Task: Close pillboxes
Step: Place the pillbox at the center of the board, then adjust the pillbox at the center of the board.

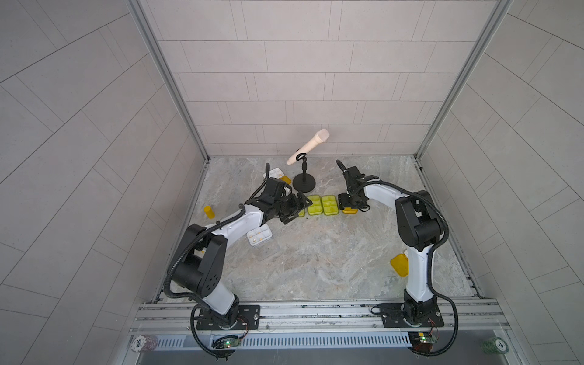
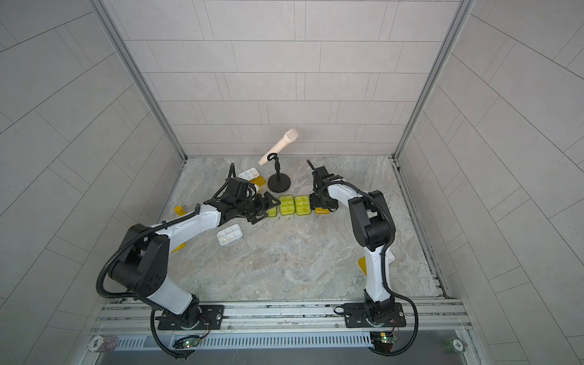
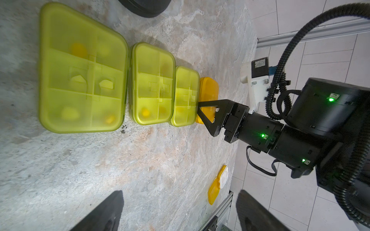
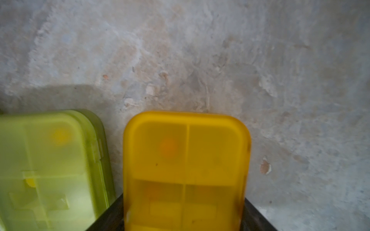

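Three lime green pillboxes (image 3: pixel 82 70) (image 3: pixel 152 84) (image 3: pixel 185 97) lie in a row with lids down; in both top views two of them (image 1: pixel 315 205) (image 2: pixel 301 204) show fully. At the row's right end is an orange-yellow pillbox (image 4: pixel 186 152), lid down. My right gripper (image 4: pixel 183 220) (image 1: pixel 347 205) has a finger against each of its sides. My left gripper (image 3: pixel 180 216) (image 1: pixel 299 210) stands open and holds nothing, low over the row's left end. A white pillbox (image 1: pixel 259 235) lies open with its clear lid flat. Another open white one (image 1: pixel 274 172) sits at the back.
A microphone on a black round stand (image 1: pixel 304 183) stands just behind the row. A small yellow bottle (image 1: pixel 209 212) stands at the left edge. An open yellow-lidded box (image 1: pixel 399 265) lies by the right arm's base. Metal rails border the marble table (image 1: pixel 316 268).
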Controlling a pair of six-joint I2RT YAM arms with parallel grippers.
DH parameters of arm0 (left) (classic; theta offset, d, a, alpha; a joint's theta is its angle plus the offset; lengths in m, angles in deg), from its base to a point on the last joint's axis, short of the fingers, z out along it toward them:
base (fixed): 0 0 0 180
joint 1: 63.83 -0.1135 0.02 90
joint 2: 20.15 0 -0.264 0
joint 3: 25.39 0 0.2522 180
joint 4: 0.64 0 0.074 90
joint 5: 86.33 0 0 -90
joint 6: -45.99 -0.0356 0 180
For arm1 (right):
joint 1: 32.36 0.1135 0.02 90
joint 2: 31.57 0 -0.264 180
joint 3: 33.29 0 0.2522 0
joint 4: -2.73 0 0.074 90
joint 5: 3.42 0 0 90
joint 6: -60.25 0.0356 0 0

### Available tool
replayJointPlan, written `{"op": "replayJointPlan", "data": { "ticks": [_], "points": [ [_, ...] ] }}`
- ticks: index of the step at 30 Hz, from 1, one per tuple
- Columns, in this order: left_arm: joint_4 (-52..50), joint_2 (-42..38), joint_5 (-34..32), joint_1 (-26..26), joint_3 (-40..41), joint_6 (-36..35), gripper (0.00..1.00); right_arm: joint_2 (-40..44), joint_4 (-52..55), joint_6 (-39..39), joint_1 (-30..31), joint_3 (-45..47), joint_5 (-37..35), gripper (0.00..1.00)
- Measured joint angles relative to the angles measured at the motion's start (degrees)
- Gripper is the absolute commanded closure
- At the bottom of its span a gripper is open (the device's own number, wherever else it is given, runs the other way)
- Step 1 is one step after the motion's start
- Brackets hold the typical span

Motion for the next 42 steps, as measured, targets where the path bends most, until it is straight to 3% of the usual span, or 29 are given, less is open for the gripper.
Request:
{"op": "replayJointPlan", "data": {
  "ticks": [22,28,37,42],
  "points": [
    [0.02,0.00,0.33,0.00,0.00,0.00,0.08,4.22,1.79,0.28,0.00,0.07,1.11,0.16],
    [0.07,0.00,0.42,0.00,0.00,0.02,0.08,8.66,0.59,2.08,0.02,5.29,1.20,0.16],
    [0.04,0.00,0.42,0.00,0.00,-0.04,0.08,32.09,1.70,6.86,-1.53,24.85,-1.14,0.13],
    [0.07,0.00,0.66,0.00,0.00,0.02,0.08,46.88,4.85,10.73,-11.78,37.05,-1.36,0.04]
  ]
}}
